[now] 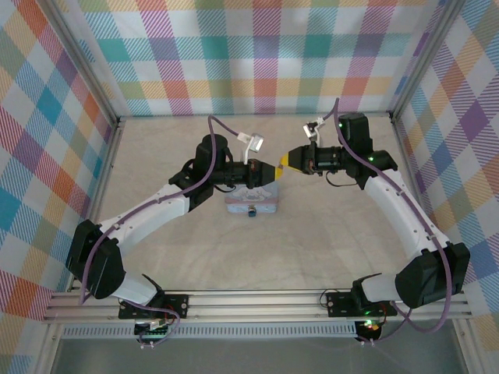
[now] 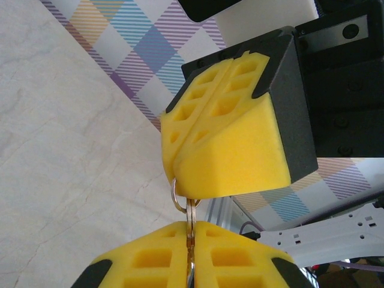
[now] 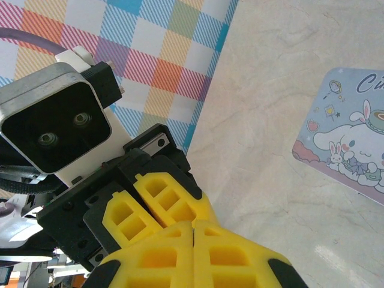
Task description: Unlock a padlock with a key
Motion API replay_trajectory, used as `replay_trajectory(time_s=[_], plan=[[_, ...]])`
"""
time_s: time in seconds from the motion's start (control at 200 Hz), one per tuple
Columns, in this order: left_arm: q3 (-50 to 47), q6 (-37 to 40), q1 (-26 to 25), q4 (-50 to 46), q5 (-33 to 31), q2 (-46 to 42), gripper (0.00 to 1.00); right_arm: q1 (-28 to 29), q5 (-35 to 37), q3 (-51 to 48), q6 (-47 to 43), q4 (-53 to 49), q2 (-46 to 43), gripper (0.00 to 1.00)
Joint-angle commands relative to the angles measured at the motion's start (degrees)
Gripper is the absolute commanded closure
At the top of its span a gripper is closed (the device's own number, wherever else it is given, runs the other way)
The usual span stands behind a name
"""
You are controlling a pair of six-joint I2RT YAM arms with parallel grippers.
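- Your left hand [image 2: 191,235] is gripping the key [image 2: 191,215], pads pressed shut on its blade.
- Your right hand [image 2: 179,161] is meeting it tip to tip, pads together and seemingly pinching the key ring [image 2: 177,198].
- The padlock [image 1: 252,211] is lying against the near edge of the tin [image 1: 236,204] on the counter [image 1: 327,241], below both hands.
- You are handing the key across, I judge, so one grip should be holding firm before the other loosens.
- You are aiming for a hold on the key's head, leaving the blade free.
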Motion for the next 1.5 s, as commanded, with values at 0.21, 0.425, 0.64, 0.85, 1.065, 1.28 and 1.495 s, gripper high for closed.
replay_trajectory(time_s=[0.21, 0.425, 0.64, 0.85, 1.065, 1.28, 1.495], plan=[[1.51, 2.24, -0.21, -2.45, -0.77, -2.24, 0.88, -0.23, -2.60, 0.48, -1.94, -1.22, -0.35, 1.00], [1.59, 2.58, -0.20, -2.90, -0.96, -2.41, 0.81, -0.23, -3.65, -0.27, -1.93, -1.02, -0.22, 1.00], [2.20, 2.08, -0.21, -2.36, -0.41, -1.78, 0.87, -0.21, -4.60, -0.80, -1.89, -0.81, -0.26, 0.99], [2.21, 2.50, -0.19, -2.80, -0.60, -2.11, 1.00, -0.14, -3.50, -1.02, -2.71, -1.61, -0.87, 0.98], [3.16, 4.08, -0.19, -5.96, 1.01, -2.29, 1.00, -0.26, -0.88, -2.56, -4.14, -0.50, -2.84, 0.66], [4.09, 4.88, -0.21, -7.43, 4.56, -2.37, 1.00, -0.25, -2.17, -4.88, -3.35, 3.09, -4.23, 0.51], [4.99, 5.25, -0.21, -8.36, 6.61, -2.03, 1.00, 0.83, -6.42, -5.63, -2.81, 5.68, -3.95, 0.64]])
